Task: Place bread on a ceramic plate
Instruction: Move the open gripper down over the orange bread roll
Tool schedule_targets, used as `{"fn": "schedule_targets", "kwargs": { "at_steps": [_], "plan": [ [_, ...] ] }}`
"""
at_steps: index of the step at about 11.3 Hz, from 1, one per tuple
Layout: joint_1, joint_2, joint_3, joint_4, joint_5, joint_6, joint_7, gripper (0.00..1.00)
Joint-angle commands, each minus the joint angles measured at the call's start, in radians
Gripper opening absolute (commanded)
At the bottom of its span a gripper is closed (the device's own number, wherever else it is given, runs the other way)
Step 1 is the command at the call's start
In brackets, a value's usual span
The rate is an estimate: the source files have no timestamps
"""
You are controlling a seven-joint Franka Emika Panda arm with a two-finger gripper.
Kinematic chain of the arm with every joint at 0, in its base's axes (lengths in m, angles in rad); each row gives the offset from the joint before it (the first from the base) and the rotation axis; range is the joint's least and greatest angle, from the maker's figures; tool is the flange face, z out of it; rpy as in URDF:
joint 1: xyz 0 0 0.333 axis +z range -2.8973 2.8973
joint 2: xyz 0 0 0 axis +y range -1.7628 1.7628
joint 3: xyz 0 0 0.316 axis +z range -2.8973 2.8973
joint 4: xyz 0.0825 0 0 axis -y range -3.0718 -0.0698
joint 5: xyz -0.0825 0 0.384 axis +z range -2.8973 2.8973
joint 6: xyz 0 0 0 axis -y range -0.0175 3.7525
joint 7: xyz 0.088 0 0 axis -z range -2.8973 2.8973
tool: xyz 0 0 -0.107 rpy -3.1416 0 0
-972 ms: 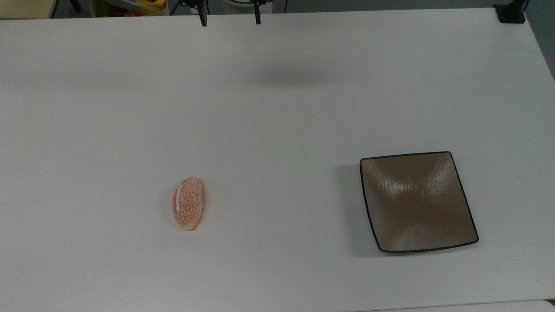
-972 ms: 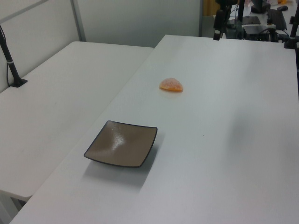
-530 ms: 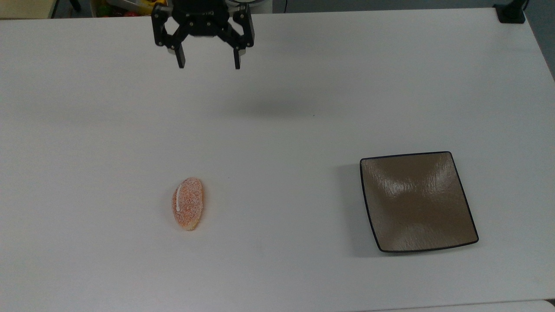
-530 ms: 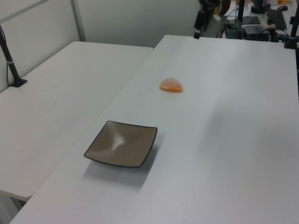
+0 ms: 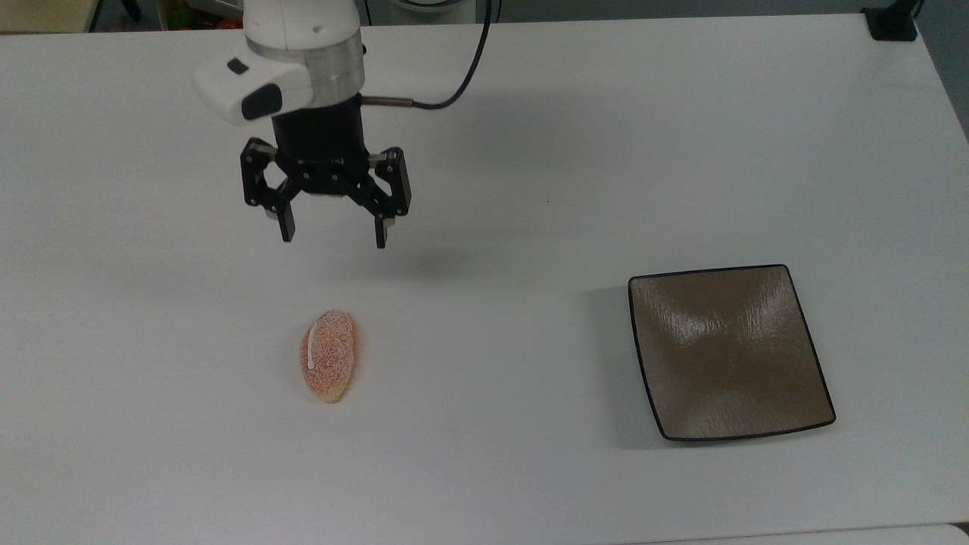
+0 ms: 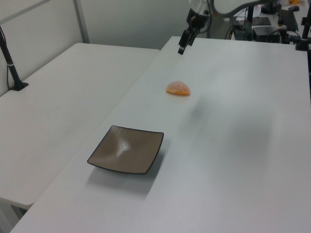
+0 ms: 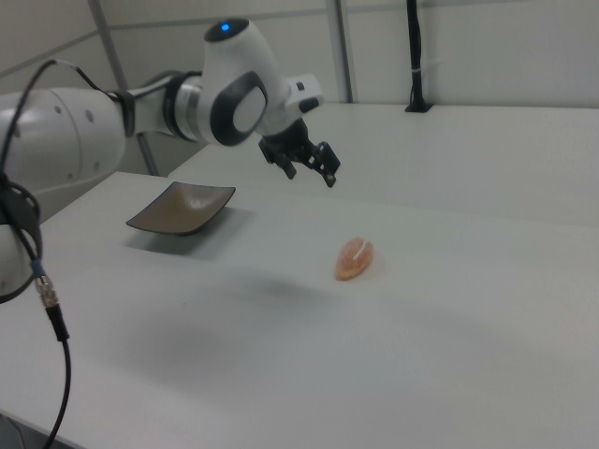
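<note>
While the bread (image 5: 328, 355) lies flat on the white table (image 5: 530, 151), your gripper (image 5: 331, 229) hangs in the air above the table with its two fingers spread wide apart, and it holds nothing. In the top view the gripper is above the bread in the picture, not yet over it. The plate (image 5: 728, 352) sits well apart from the bread, off to the top view's right, and it has nothing on it.

You have not picked up the bread yet, so that looks like the next job.

I think the bread is light and soft. It looks puffy, with a rough, sugary top and a thin white stripe (image 5: 311, 350) on it. If you squeeze too hard, you may squash it or knock sugar off. The rough crust should help stop it from slipping.

It is long one way and thin the other. You should take hold across the thin middle, one finger on each long side. Your fingers look wide enough apart for that. Come down low so you grab the sides, not just the top. Squeeze gently, and lift it slowly.
</note>
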Motion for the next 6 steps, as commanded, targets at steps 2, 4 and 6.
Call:
{"fn": "schedule_targets", "kwargs": {
  "at_steps": [2,4,6],
  "plan": [
    [-0.008,0.132,-0.012,0.024,-0.034,0.145,-0.014,1.0],
    [-0.011,0.175,-0.012,0.019,-0.077,0.176,-0.014,1.0],
    [-0.023,0.215,-0.012,0.019,-0.079,0.212,-0.014,1.0]
  ]
}}
